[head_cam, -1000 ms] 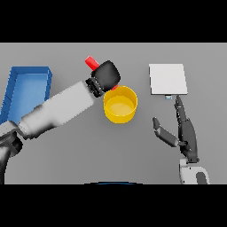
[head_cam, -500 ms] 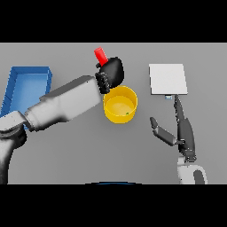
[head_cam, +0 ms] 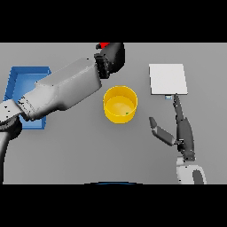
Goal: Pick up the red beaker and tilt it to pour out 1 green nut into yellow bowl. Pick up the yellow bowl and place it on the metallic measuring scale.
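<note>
A blue tray [head_cam: 15,82] sits at the far left. The left hand [head_cam: 113,56] is curled round the red beaker [head_cam: 103,45], far of the yellow bowl [head_cam: 120,103]; a green speck inside may be the nut. Farther right, the measuring scale [head_cam: 167,79]; the right hand [head_cam: 182,132] rests with straight fingers.

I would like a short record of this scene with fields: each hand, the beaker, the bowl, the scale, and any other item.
left hand: raised behind the bowl, fingers curled round the red beaker
red beaker: only a small red part shows at the scene's top edge, above the hand
yellow bowl: on the table, upright, a small green nut inside
measuring scale: right of the bowl, nothing on it
right hand: near the scale, fingers straight, holds nothing
blue tray: at the left, partly behind the left arm
</note>
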Robot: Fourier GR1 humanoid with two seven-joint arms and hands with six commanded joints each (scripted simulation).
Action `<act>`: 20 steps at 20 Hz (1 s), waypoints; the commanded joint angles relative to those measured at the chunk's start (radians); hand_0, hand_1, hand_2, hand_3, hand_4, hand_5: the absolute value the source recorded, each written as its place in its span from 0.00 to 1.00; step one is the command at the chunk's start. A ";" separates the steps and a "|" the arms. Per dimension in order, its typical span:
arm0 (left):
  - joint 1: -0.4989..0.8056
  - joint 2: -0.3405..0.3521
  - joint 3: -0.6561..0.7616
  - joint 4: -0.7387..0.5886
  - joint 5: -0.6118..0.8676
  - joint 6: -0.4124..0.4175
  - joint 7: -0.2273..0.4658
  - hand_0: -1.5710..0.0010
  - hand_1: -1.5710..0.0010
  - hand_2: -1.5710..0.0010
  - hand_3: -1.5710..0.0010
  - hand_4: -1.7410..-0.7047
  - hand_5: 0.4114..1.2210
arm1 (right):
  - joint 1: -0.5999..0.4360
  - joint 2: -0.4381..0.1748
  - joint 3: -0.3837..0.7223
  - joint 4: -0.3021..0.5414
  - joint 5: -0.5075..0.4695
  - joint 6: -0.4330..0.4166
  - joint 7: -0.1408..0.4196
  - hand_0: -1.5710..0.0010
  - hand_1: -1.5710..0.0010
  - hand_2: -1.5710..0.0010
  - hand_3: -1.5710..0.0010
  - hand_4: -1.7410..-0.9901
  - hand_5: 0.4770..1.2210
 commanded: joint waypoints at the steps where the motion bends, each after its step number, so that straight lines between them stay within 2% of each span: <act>1: -0.024 0.008 0.015 -0.001 0.013 0.002 -0.007 0.00 0.00 0.00 0.05 0.01 1.00 | 0.000 -0.001 0.004 -0.008 0.009 -0.003 -0.002 1.00 1.00 1.00 1.00 0.72 0.15; 2: -0.052 0.019 0.034 0.012 0.023 0.008 0.004 0.00 0.00 0.11 0.04 0.06 1.00 | -0.012 -0.001 -0.002 0.007 0.008 -0.006 0.004 1.00 1.00 1.00 1.00 0.72 0.15; 4: -0.107 0.047 0.083 0.053 0.059 0.038 -0.005 0.00 0.00 0.07 0.34 0.04 1.00 | -0.022 -0.006 -0.007 0.013 -0.009 0.005 -0.006 1.00 1.00 1.00 1.00 0.74 0.16; 5: -0.138 0.064 0.107 0.076 0.079 0.049 -0.016 0.00 0.00 0.06 0.27 0.04 1.00 | -0.023 -0.008 -0.011 0.010 -0.023 0.014 -0.003 1.00 1.00 1.00 1.00 0.74 0.16; 9: -0.197 0.093 0.251 0.223 0.205 0.054 0.056 0.00 0.00 0.02 0.11 0.02 1.00 | -0.036 -0.004 -0.019 0.014 -0.064 0.039 -0.011 1.00 1.00 1.00 1.00 0.73 0.16; 13: -0.161 0.175 0.482 0.350 0.437 0.097 0.192 0.00 0.00 0.01 0.13 0.01 1.00 | -0.025 -0.003 -0.012 0.012 -0.067 0.045 -0.020 1.00 1.00 1.00 1.00 0.69 0.15; 16: -0.081 0.243 0.612 0.372 0.600 0.190 0.188 0.00 0.00 0.00 0.11 0.00 1.00 | -0.037 -0.007 -0.017 0.027 -0.070 0.045 -0.027 1.00 1.00 1.00 1.00 0.69 0.15; 17: -0.055 0.267 0.643 0.368 0.645 0.200 0.206 0.00 0.00 0.00 0.10 0.00 1.00 | -0.037 -0.010 -0.020 0.033 -0.078 0.052 -0.040 1.00 1.00 1.00 1.00 0.69 0.15; 18: -0.019 0.287 0.675 0.360 0.693 0.228 0.202 0.00 0.00 0.00 0.09 0.00 1.00 | -0.043 -0.017 -0.020 0.030 -0.069 0.049 -0.031 1.00 1.00 1.00 1.00 0.69 0.15; 20: 0.068 0.334 0.726 0.309 0.778 0.286 0.269 0.00 0.00 0.00 0.10 0.00 1.00 | -0.035 -0.027 -0.020 0.036 -0.063 0.051 -0.051 1.00 1.00 1.00 1.00 0.69 0.15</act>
